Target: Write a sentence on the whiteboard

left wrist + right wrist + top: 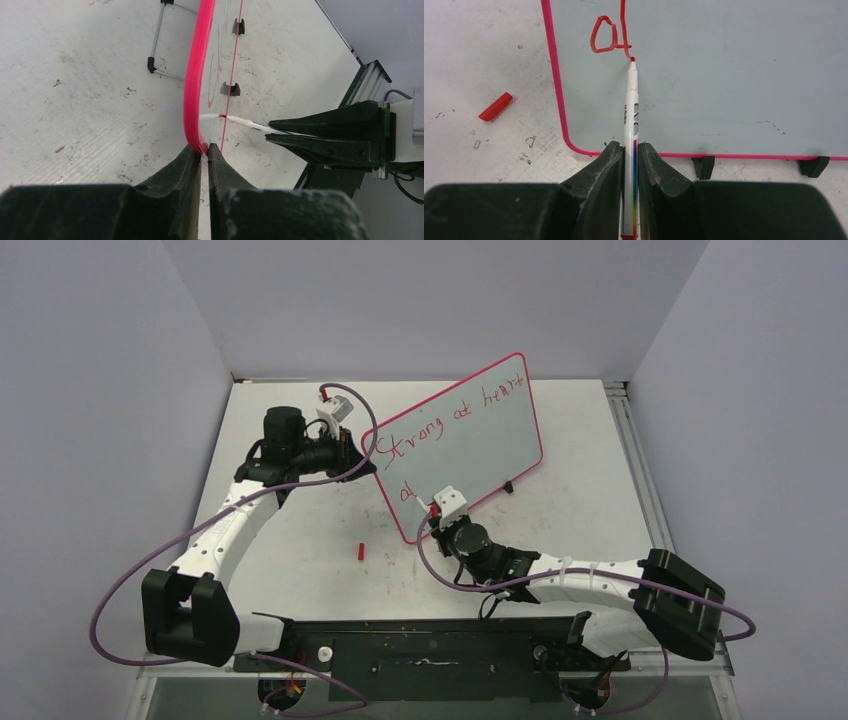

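The whiteboard [480, 440] stands tilted on the table, white with a pink-red rim [194, 75]. My left gripper [356, 448] is shut on its left edge, the rim pinched between the jaw tips [206, 148]. The sentence [440, 418] reads "Strong at heart" in red on the top line, and a red "a" with one upright stroke [606, 35] begins the second line. My right gripper [630, 150] is shut on a white marker [630, 100]. The marker's red tip touches the board just below that stroke.
A red marker cap [360, 550] lies on the table left of the board's lower corner [496, 106]. Two black feet [703, 166] hold up the board's bottom edge. A wire stand [160, 45] shows behind the board. Grey walls enclose the table.
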